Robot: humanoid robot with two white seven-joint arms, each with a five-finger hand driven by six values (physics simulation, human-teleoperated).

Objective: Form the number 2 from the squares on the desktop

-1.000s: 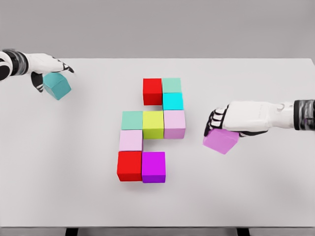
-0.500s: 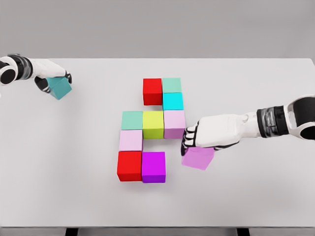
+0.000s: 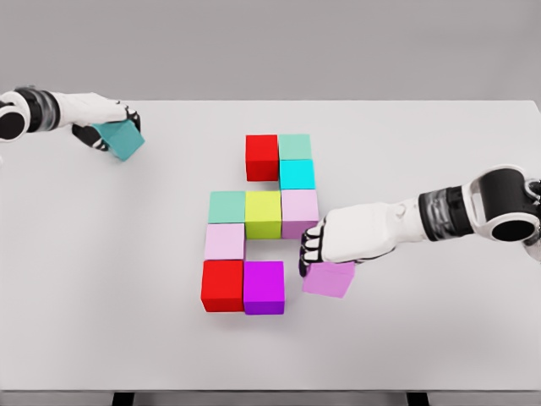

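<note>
Violet cube (image 3: pixel 330 279) gripped by right robot hand (image 3: pixel 325 245), just right of magenta cube (image 3: pixel 264 288); lower square, not yet flush. Left robot hand (image 3: pixel 106 118) grips teal cube (image 3: pixel 122 140).

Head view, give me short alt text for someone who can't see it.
The right hand holds a violet cube just right of the magenta cube, at the bottom row of a nearly finished number 2 made of colored cubes on a white table. At far left, the left hand holds a teal cube away from the figure.
</note>
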